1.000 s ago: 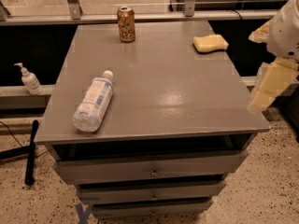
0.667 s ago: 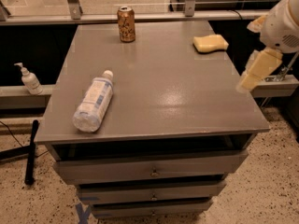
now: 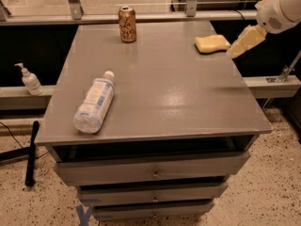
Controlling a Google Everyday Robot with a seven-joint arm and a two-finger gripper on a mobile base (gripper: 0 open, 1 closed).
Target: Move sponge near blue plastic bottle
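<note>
Yellow sponge (image 3: 212, 43) beside pincer (image 3: 234, 50), grip unclear, blue plastic bottle (image 3: 94, 108) lying well apart.

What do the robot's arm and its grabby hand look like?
The arm is a smooth, rounded white shell. Its gripper, at the top right just beside the sponge, is a pale yellow, wedge-shaped piece.

Yellowish jaws beside pale-yellow sponge (image 3: 212, 43) (grey table (image 3: 160, 84))

view: single, high front | faces down over table (image 3: 164, 84) | mid-range | hand (image 3: 241, 43) top right
</note>
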